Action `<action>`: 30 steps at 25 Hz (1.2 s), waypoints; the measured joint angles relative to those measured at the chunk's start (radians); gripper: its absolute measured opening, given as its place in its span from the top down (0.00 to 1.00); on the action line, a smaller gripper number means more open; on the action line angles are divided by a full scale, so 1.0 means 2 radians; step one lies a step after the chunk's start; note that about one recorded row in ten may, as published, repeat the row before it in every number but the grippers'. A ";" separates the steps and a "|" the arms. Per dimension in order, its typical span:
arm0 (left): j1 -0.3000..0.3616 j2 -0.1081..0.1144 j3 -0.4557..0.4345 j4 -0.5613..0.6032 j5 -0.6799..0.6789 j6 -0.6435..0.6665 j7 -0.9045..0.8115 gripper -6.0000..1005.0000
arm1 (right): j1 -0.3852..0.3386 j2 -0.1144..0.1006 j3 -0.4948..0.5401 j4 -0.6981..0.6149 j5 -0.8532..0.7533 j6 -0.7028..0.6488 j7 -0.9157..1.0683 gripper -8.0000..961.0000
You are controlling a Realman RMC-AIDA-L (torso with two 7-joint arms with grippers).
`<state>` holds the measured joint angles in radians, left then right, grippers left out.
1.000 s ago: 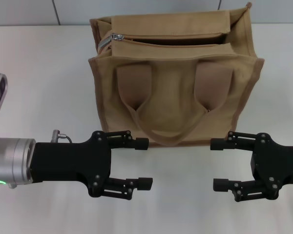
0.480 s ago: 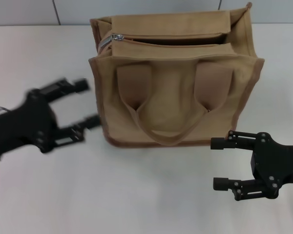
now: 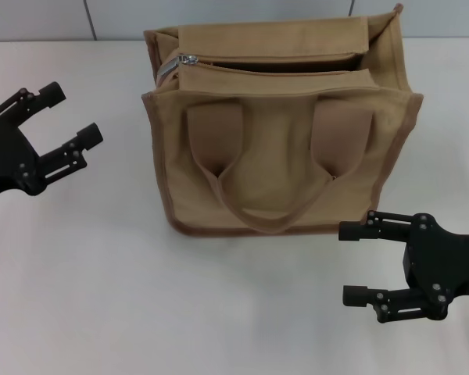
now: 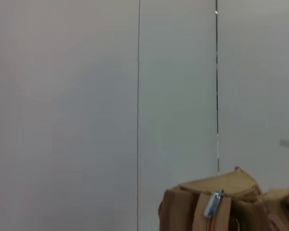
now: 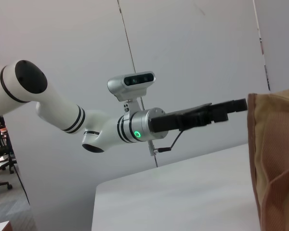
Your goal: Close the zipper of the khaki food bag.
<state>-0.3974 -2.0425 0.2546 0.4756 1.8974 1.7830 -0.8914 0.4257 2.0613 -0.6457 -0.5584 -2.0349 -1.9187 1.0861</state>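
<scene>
My left jaws (image 3: 59, 117) hang spread apart and empty over the desk's (image 3: 102, 297) left side; my right jaws (image 3: 356, 263) gape too, near the front right. The khaki food bag (image 3: 277, 125) stands upright toward the desk's far edge, handles drooped down its front. Its zipper (image 3: 266, 62) lies open, silver pull (image 3: 187, 59) at the left end, just beyond my left jaws.
</scene>
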 joint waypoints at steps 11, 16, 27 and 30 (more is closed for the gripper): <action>-0.004 0.004 0.044 0.002 0.001 -0.032 0.006 0.20 | 0.000 -0.001 0.001 0.000 0.001 0.000 0.000 0.15; -0.013 0.003 0.044 0.002 -0.001 -0.040 0.006 0.20 | 0.000 -0.001 0.001 0.000 0.001 0.000 0.000 0.15; -0.061 -0.007 0.064 -0.004 0.001 -0.102 0.005 0.20 | -0.001 -0.002 0.002 0.000 0.002 0.001 0.000 0.15; -0.075 -0.011 0.079 -0.004 0.001 -0.117 0.002 0.20 | -0.001 -0.001 0.002 0.000 0.002 0.002 0.000 0.15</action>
<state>-0.5464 -2.0636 0.4123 0.4669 1.8992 1.5488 -0.8880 0.4232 2.0584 -0.6410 -0.5584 -2.0308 -1.9147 1.0860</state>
